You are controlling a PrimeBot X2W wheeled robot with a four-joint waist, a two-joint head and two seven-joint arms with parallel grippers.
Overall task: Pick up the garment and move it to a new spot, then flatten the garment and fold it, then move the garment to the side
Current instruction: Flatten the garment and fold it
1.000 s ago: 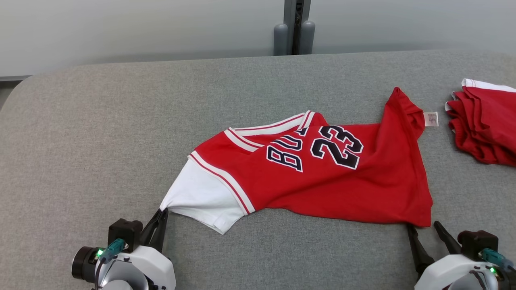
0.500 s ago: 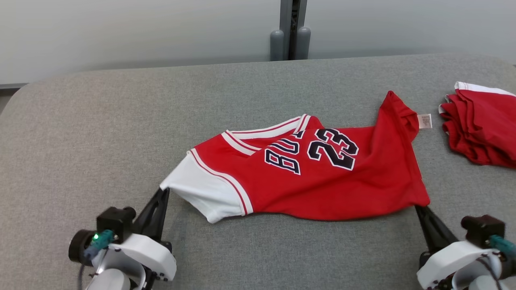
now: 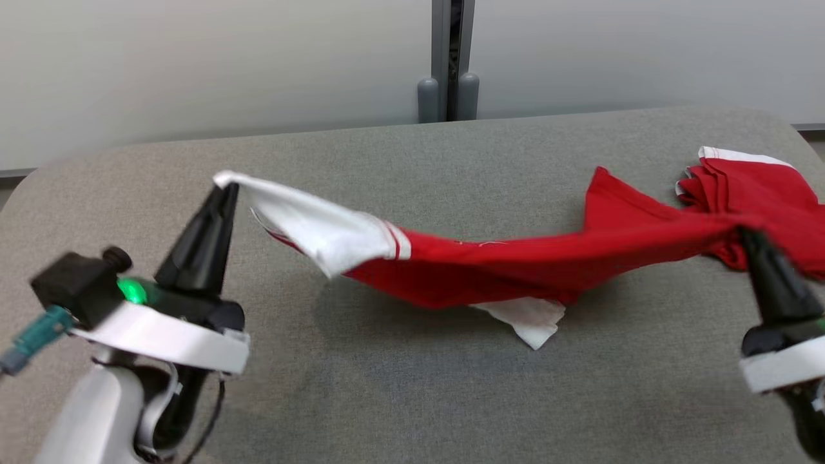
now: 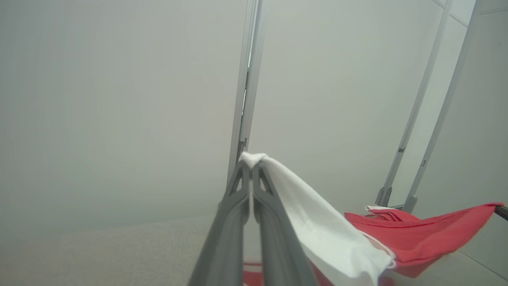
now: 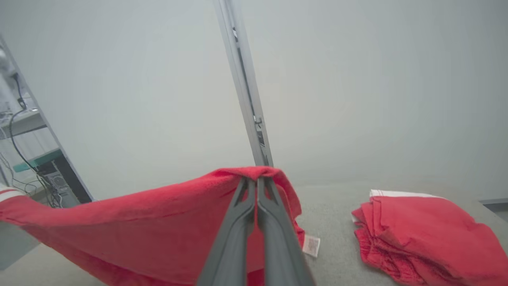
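We have the red basketball jersey (image 3: 515, 264) slung like a hammock across the middle of the head view, raised off the grey fabric-covered surface (image 3: 387, 399); the left gripper (image 3: 225, 191), at the centre left of that frame, has its jaws pressed together on the edge of the white sleeve (image 3: 316, 225), and the left wrist view shows the white cloth folded over the tips; the right gripper (image 3: 749, 237), at the right edge, has its jaws pinching a red corner of the body, which the right wrist view shows bunched over the tips with the care label (image 5: 311, 245) dangling below; holding two far ends apart is, we judge, what lets the cloth hang open rather than in a clump, so that it can be carried to a new spot and laid down nearly flat; the middle sags, and the other white sleeve (image 3: 532, 320) droops lowest, at lower centre; whether its tip touches the surface we cannot tell; a stack of folded red garments (image 3: 767, 187) lies at the upper right, just behind the right gripper, so we judge the carry should steer clear of it; flattening, folding and setting aside are not yet done.
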